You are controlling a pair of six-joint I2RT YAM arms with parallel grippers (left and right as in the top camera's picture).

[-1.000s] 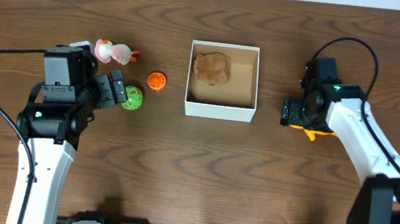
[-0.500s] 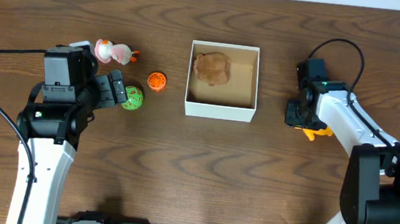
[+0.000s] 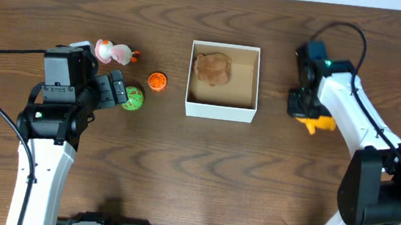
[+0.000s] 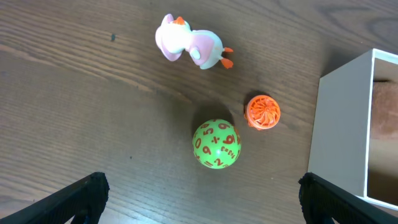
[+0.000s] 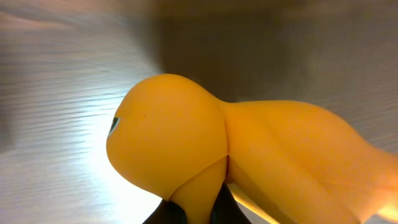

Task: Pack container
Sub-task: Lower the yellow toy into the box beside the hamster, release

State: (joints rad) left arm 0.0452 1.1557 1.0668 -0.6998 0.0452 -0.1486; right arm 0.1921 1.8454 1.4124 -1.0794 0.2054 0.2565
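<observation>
Dark wood table. Container (image 3: 220,112): centre, toward the far edge, brown item (image 3: 212,68) inside. Right gripper (image 3: 305,114): clenched on yellow toy (image 5: 249,155), nearer arm; container lies toward the left edge from it. Left gripper (image 4: 202,186): released, near green ball (image 4: 216,144).
</observation>
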